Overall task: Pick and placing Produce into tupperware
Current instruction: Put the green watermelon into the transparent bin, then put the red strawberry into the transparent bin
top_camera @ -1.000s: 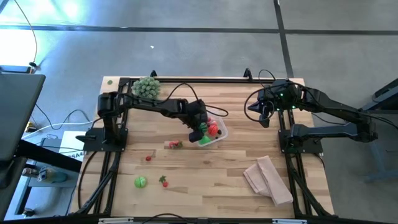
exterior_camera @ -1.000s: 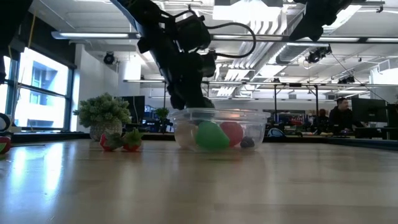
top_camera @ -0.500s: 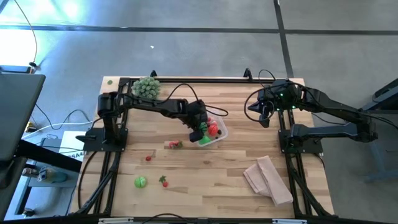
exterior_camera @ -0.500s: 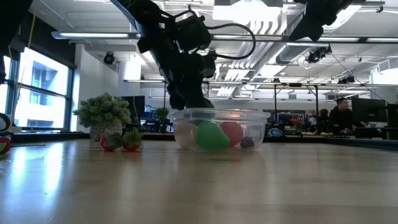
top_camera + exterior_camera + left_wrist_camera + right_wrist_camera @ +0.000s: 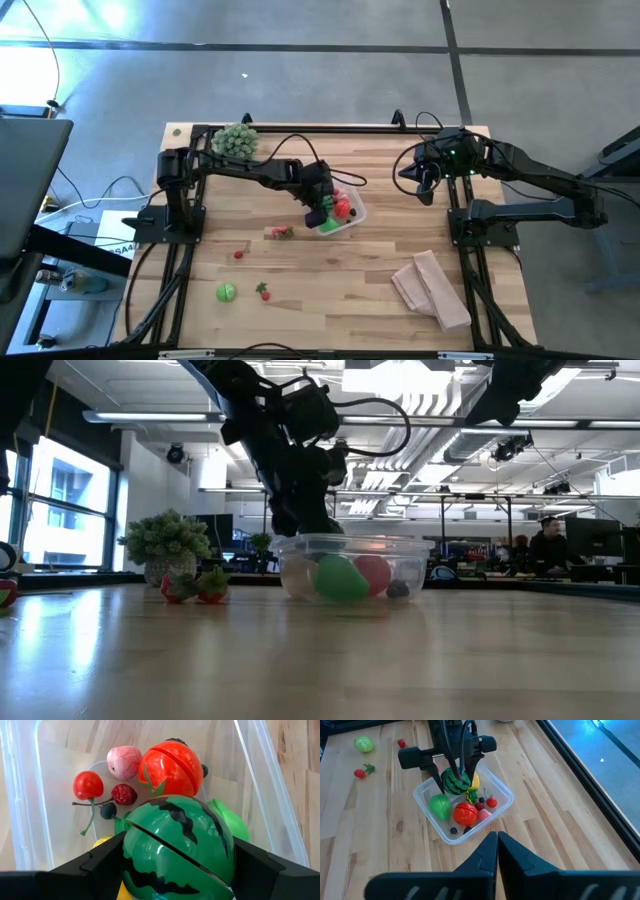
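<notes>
1. Your overhead camera is evenly lit; a bright glare patch sits on the grey floor [image 5: 90, 20] at the top left corner.
2. At table height you look into backlight: the window [image 5: 60, 510] and the ceiling lights [image 5: 400, 380] are bright, so the arm reads as a dark silhouette.
3. The table [image 5: 320, 660] carries a soft sheen in that level view, and its near part is out of focus.
4. On the left wrist, the watermelon [image 5: 177, 847] shows sharp white highlights, and the tupperware [image 5: 22, 795] wall glints.
5. The right wrist picture is bright; its own dark fingers [image 5: 485, 862] are blurred.
</notes>
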Tool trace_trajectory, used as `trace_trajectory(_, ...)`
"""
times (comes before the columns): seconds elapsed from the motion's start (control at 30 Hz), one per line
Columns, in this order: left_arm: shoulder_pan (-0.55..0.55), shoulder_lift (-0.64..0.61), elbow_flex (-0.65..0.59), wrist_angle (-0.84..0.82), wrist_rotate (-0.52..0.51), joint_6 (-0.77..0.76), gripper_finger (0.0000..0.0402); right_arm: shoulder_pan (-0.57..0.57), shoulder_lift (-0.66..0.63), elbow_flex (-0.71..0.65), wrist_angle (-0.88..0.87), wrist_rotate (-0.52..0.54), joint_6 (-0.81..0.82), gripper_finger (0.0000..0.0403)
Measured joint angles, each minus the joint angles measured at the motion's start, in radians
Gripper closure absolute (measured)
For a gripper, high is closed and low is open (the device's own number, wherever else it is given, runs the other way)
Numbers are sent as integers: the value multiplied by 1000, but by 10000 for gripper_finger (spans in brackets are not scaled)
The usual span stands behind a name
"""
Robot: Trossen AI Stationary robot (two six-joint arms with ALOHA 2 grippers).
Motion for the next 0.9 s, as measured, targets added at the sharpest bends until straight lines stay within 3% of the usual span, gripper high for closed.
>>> trace_trajectory(0.23, 0, 0, 0, 0, 0, 5, 118, 0, 0, 0, 0, 0, 0, 399)
trace_trajectory(0.5, -14, -1, 0, 4, 3, 6, 83, 0, 0, 0, 0, 0, 0, 399)
trace_trajectory(0.9, -16, -40, 0, 4, -7, -2, 75, 0, 0, 0, 0, 0, 0, 399)
